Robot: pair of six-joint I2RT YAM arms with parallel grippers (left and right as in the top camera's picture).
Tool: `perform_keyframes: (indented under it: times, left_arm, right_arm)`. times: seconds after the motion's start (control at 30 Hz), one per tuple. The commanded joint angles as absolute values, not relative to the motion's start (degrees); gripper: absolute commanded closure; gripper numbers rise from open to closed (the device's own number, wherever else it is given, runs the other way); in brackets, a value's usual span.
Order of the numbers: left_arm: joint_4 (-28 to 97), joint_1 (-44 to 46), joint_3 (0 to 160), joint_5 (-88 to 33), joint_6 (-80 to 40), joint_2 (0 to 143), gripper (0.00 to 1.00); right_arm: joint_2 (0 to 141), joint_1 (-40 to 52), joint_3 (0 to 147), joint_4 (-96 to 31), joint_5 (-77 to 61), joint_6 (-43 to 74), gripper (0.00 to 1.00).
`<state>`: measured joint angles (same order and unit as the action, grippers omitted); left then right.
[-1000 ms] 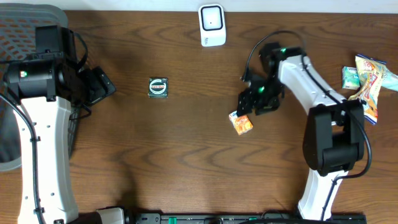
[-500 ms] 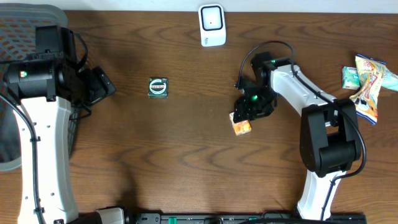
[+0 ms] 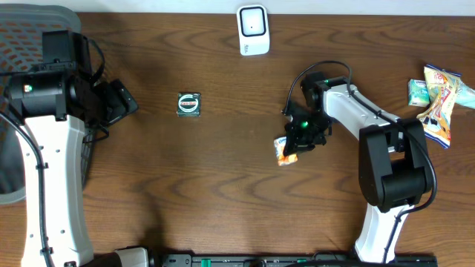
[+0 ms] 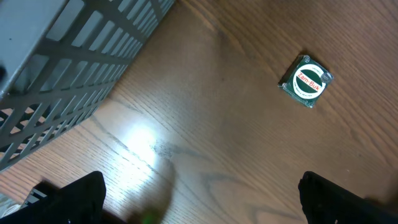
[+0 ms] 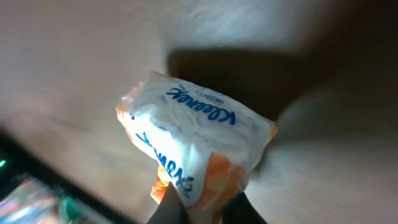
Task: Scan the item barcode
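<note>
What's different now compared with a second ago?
The right gripper moved in over the tissue pack and closed on it, shifting it slightly. The left gripper, wide open, the green tin, the white scanner and the snack packets stayed where they were.

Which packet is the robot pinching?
The orange-and-white Kleenex pack, pinched in the right end effector mid-table; the other packets lie untouched at the far right.

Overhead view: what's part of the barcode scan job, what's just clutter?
Job: Kleenex pack, pinched in the right gripper; white scanner at the table's far edge.
Clutter: green tin; snack packets at the right edge; grey basket at left.
</note>
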<state>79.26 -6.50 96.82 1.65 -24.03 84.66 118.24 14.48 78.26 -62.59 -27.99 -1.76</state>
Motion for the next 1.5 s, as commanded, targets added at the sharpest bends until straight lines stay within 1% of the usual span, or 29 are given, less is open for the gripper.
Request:
perform_keyframes:
  times: [0.0,0.07,0.23,0.27,0.3,0.37,0.67,0.83,1.47]
  left_arm:
    - [79.4,-6.6,96.6,2.0,-24.3,85.0,0.02]
    - [79.4,-6.6,96.6,2.0,-24.3,85.0,0.02]
    - [79.4,-6.6,96.6,2.0,-24.3,85.0,0.02]
    - [79.4,-6.6,96.6,2.0,-24.3,85.0,0.02]
    - [79.4,-6.6,96.6,2.0,-24.3,85.0,0.02]
    - [79.4,-6.6,96.6,2.0,-24.3,85.0,0.02]
    - [79.4,-6.6,96.6,2.0,-24.3,85.0,0.02]
    - [79.4,-6.6,96.6,2.0,-24.3,85.0,0.02]
    - [79.4,-6.6,96.6,2.0,-24.3,85.0,0.02]
  right_arm:
    - [118.6,14.7,82.0,-64.2,-39.7,-6.0,0.99]
    - [118.6,14.7,83.9,-65.6,-45.0,-8.9,0.99]
    - [118.6,13.9,88.4,-71.7,-58.8,-21.6,0.99]
    - [118.6,13.8,88.9,-73.2,-61.1,-24.6,0.99]
    - [118.6,13.1,89.7,-77.3,-66.3,-32.1,0.99]
    - [118.6,12.4,89.8,-80.9,-69.7,-38.1,0.99]
    - [118.6,7.7,89.8,-97.4,-73.6,-59.4,0.99]
    - [118.6,6.0,89.8,-97.5,-74.1,-59.9,0.99]
    - [118.6,6.0,89.8,-97.5,-73.6,-60.1,0.99]
